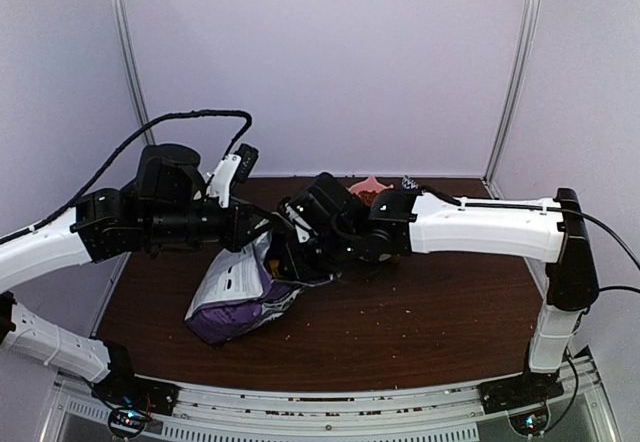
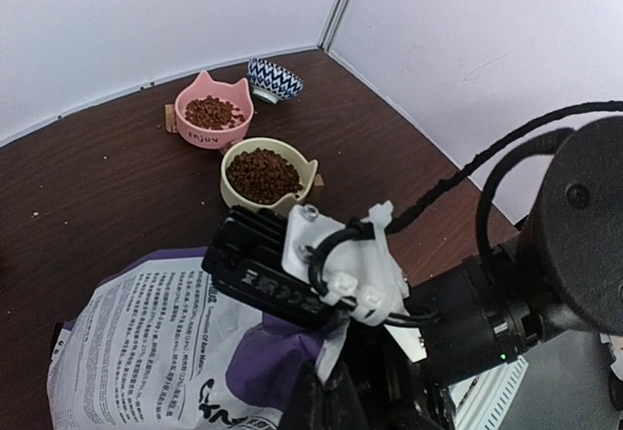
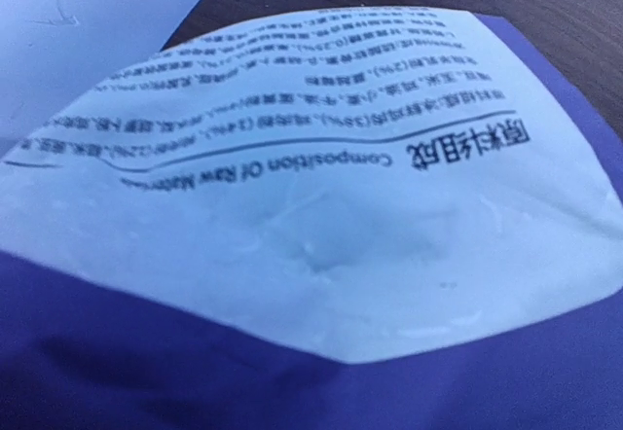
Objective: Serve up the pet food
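The purple pet food bag [image 1: 240, 297] with its white printed label is held up at a tilt over the dark wooden table [image 1: 430, 322]. My left gripper [image 2: 336, 396] is shut on a white flap at the bag's [image 2: 146, 352] upper edge. My right gripper [image 1: 292, 260] reaches into the bag's open mouth beside it. Its fingers are hidden, and the right wrist view shows only the bag's label [image 3: 321, 187] up close. Brown pet food [image 2: 263, 175] fills a cream bowl [image 2: 234, 193]. More of it lies in a pink cat-eared bowl [image 2: 200, 138].
A small blue-and-white patterned bowl [image 2: 274, 80] stands behind the pink one, near the back corner. The pink bowl [image 1: 370, 188] shows behind the right arm. Loose kibble crumbs [image 1: 400, 387] are scattered along the table's near edge. White walls close in the back and sides.
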Robot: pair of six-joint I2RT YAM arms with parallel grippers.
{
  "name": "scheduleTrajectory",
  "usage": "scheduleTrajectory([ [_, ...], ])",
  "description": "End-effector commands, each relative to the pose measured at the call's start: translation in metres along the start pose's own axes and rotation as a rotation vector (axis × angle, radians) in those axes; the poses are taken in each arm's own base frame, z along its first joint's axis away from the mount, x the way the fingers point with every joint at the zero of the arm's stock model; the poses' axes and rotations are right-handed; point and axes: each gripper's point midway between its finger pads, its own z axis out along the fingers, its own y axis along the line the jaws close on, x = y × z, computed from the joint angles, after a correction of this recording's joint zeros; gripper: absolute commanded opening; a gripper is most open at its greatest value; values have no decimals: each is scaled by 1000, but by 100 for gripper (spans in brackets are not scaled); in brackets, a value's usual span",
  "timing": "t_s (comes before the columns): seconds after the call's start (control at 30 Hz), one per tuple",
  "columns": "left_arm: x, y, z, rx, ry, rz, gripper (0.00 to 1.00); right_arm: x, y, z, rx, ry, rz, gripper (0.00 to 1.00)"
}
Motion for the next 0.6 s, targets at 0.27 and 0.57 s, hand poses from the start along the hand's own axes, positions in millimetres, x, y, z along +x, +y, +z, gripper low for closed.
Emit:
scheduleTrajectory([
  [0.27, -51, -25, -11, 107, -203, 9, 0, 25, 84, -18, -522, 131, 64, 0],
  [0.57, -49, -14, -23, 58, -222, -7, 0, 18, 95, -72, -736, 114, 142, 0],
])
